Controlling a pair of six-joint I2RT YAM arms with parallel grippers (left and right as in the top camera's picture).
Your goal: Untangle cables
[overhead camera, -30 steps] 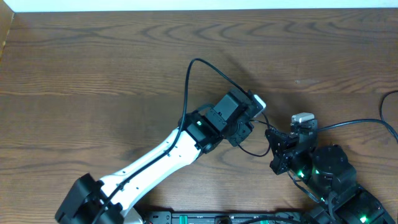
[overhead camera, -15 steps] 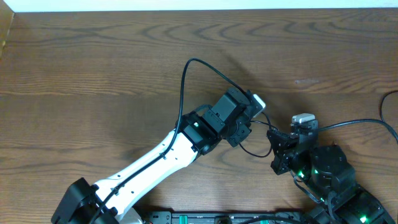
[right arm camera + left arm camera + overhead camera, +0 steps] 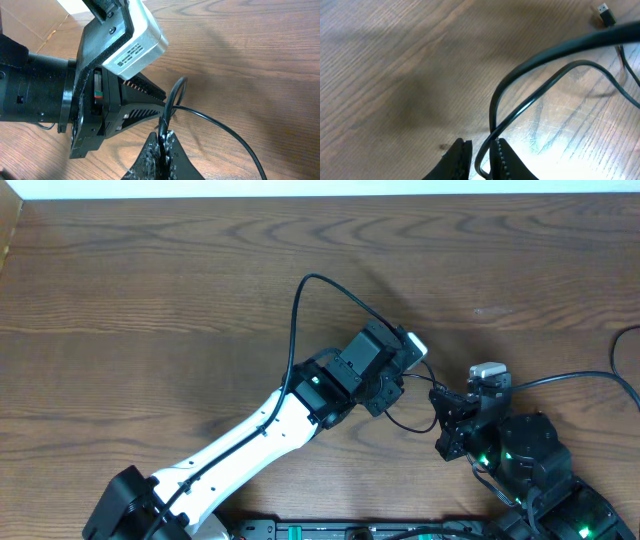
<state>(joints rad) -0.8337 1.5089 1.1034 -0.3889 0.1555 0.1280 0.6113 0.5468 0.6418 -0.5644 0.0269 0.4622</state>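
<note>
Pinch of left pincer [image 3: 481,146] on thin black cable [image 3: 540,92], jaws nearly together. Right pincer [image 3: 161,140] just to its right, clamped tight on black cable too. Slack strung between them, right of centre toward near side of tabletop [image 3: 150,280].

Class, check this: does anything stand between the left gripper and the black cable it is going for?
Nothing visible does. The black cable passes right through the gap of the left gripper, and no other thing sits there.
</note>
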